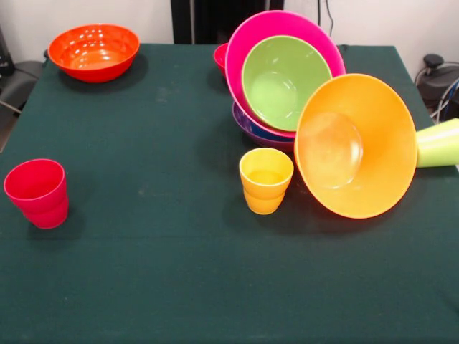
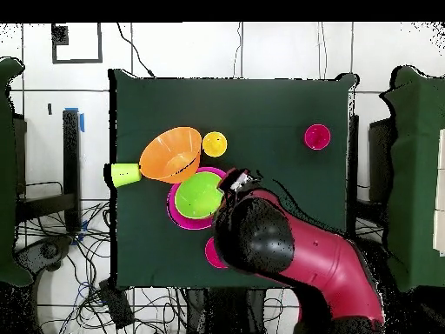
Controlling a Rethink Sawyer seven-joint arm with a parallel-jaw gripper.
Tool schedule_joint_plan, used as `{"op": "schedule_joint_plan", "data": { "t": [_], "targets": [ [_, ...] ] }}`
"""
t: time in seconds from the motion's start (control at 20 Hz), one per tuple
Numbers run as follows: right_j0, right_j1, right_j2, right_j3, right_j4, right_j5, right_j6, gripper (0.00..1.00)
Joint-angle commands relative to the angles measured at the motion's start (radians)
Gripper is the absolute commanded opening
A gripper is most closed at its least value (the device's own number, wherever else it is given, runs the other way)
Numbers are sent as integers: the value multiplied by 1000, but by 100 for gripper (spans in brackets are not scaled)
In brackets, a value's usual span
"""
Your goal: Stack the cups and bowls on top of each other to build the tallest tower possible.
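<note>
The tower leans: a purple bowl (image 1: 252, 127) lies lowest, with the large pink bowl (image 1: 252, 37) tilted on it and the lime green bowl (image 1: 285, 81) nested inside. The light orange bowl (image 1: 356, 145) lies tipped on its side against them, with the lime green cup (image 1: 439, 143) on its side behind it. The yellow cup (image 1: 265, 179) stands upright in front. The red cup (image 1: 37, 192) stands alone at the left. The small red bowl (image 1: 220, 56) peeks out behind the pink one. My gripper (image 2: 239, 183) shows only in the overhead view, beside the pink bowl (image 2: 184, 217).
The red-orange bowl (image 1: 95, 51) sits at the far left corner of the dark green table (image 1: 158, 251). In the overhead view my arm (image 2: 295, 252) covers that corner. Cables lie on the floor around the table.
</note>
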Motion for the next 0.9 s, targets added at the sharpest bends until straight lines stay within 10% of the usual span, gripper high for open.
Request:
{"op": "schedule_joint_plan", "data": {
  "t": [0.05,0.9],
  "targets": [
    [-85,0,164,155,-104,-15,-232,100],
    [-172,-83,218,287,-186,-43,-124,100]
  ]
}}
